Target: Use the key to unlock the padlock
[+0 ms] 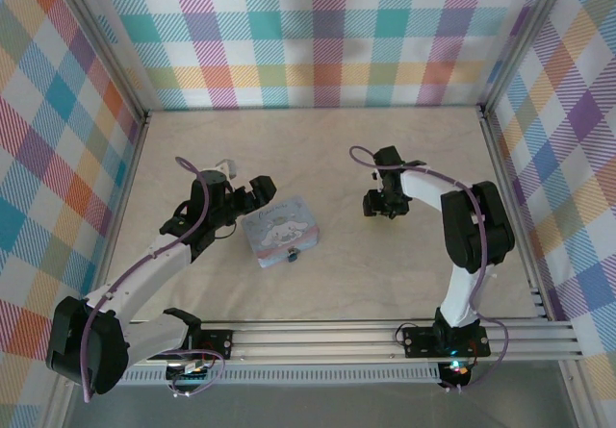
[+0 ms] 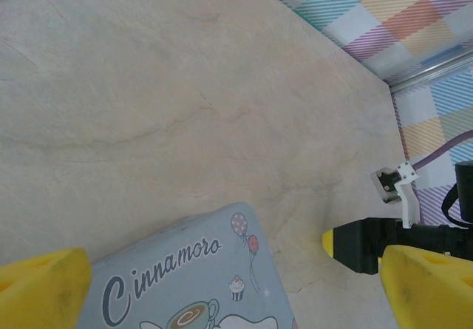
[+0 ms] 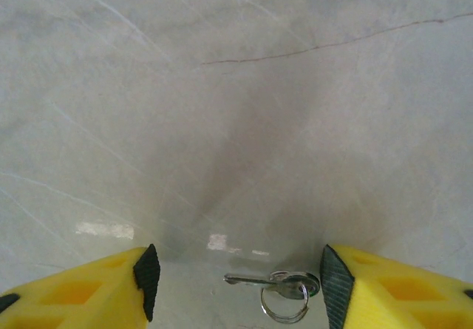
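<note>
The key [image 3: 275, 284] lies flat on the pale table [image 3: 236, 85], a small silver thing on a ring [image 3: 285, 304], its blade pointing along the surface. The right gripper [image 3: 236, 277] hangs low over it, its yellow fingers [image 3: 89, 288] apart, with the key between them, closer to one black pad and gripped by neither. Well off to the left, the padlock [image 1: 295, 253] is a dark speck at the near edge of the pale blue tin [image 1: 279, 228], too small to make out. The left gripper [image 1: 258, 189] hovers at the tin's far side, jaws spread wide.
</note>
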